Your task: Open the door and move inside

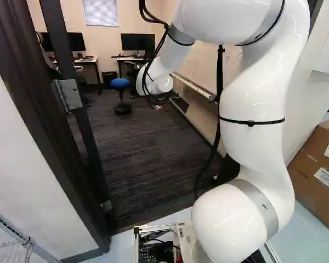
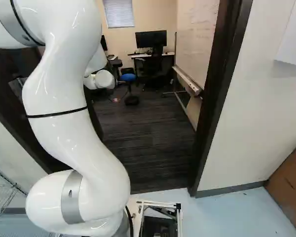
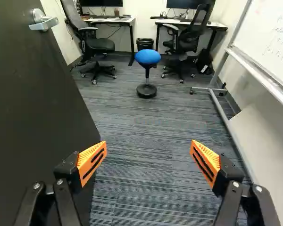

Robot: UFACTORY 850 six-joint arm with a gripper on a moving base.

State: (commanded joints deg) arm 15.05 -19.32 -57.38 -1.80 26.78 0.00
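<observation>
The end effector (image 2: 119, 91) hangs beside the door (image 3: 33, 99), its 2 fingers spread wide apart. The door stands open, a silver handle (image 3: 43, 21) on its face. Farther in than the door, a blue stool (image 3: 147, 57) stands before 2 counters (image 3: 217, 25) and 2 office chairs (image 3: 99, 44). Across from the door is a whiteboard (image 3: 273, 42).

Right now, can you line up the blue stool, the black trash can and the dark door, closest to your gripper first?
1. Dark door: close beside the gripper.
2. Blue stool: out ahead of the gripper.
3. Black trash can: farther ahead, just beyond the stool.
</observation>
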